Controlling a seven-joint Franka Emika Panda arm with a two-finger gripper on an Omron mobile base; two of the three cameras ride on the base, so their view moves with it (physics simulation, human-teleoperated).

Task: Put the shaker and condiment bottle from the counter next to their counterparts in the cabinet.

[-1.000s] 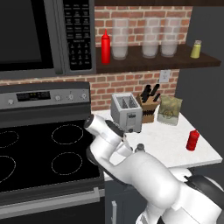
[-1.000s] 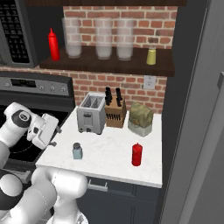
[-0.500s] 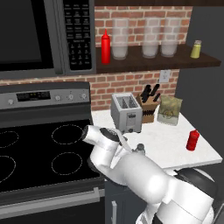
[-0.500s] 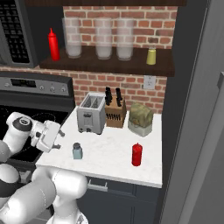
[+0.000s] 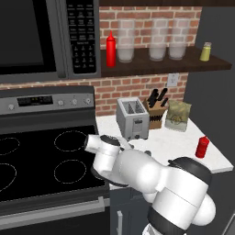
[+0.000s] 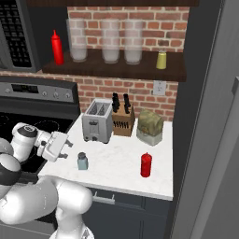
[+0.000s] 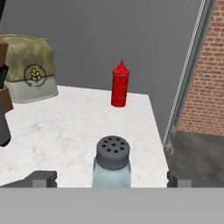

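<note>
The pale blue-grey shaker (image 7: 112, 164) (image 6: 82, 161) stands on the white counter (image 6: 122, 164) near its front left edge. My gripper (image 7: 110, 179) (image 6: 66, 145) is open and level with it, one fingertip (image 7: 42, 178) on each side and well apart from it. Farther right stands the stout red condiment bottle (image 7: 120, 85) (image 6: 146, 165) (image 5: 201, 147). On the dark wooden shelf (image 6: 116, 70) are the slim red bottle (image 6: 57, 47) (image 5: 110, 49) at the left and the yellow-green shaker (image 6: 161, 60) (image 5: 206, 52) at the right.
A toaster (image 6: 97, 121), a knife block (image 6: 122, 119) and a paper bag (image 6: 149, 127) line the back of the counter. Frosted jars (image 6: 110, 42) fill the shelf's middle. The stove (image 5: 41, 156) lies left, under the microwave (image 5: 41, 36). A grey fridge wall (image 6: 200, 116) bounds the right.
My hand has dropped lower and moved right, off the stove edge, toward the shaker. The shaker and bottle have not moved.
</note>
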